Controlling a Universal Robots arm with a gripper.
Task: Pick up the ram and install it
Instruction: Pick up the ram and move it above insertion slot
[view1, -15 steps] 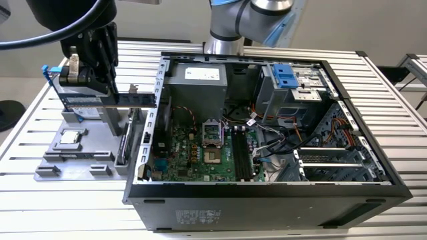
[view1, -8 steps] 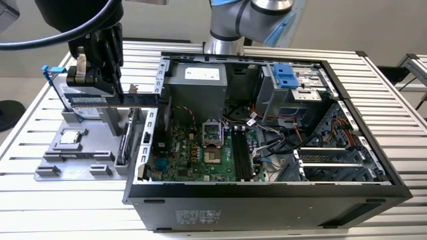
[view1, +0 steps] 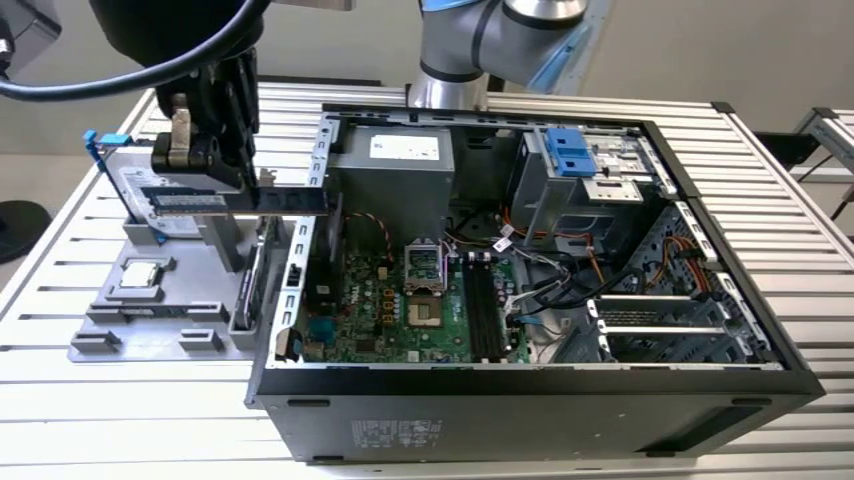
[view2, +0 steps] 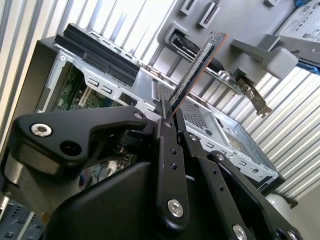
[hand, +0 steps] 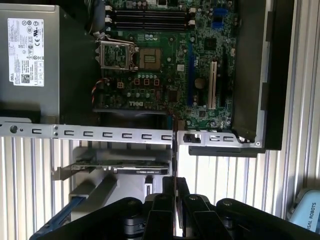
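My gripper (view1: 200, 183) is shut on the ram (view1: 287, 202), a thin green stick with black chips. It is held lengthwise above the grey tray (view1: 100, 325), reaching to the open computer case's wall on the exterior view's left. In both wrist views the ram (view2: 197, 65) (hand: 174, 150) shows edge-on, sticking out from between the shut fingers (view2: 169, 150). The black memory slots (view1: 481, 310) (hand: 150, 17) lie on the motherboard beside the CPU socket (view1: 420, 268), some way off from the ram.
The tray carries a CPU (view1: 143, 275), a hard drive in a blue frame (view1: 123, 170) and a dark expansion card (view1: 247, 290) (hand: 120, 167). In the case (view1: 534, 400) are a grey power supply (view1: 400, 165), loose cables (view1: 561, 270) and a drive cage (view1: 587, 170).
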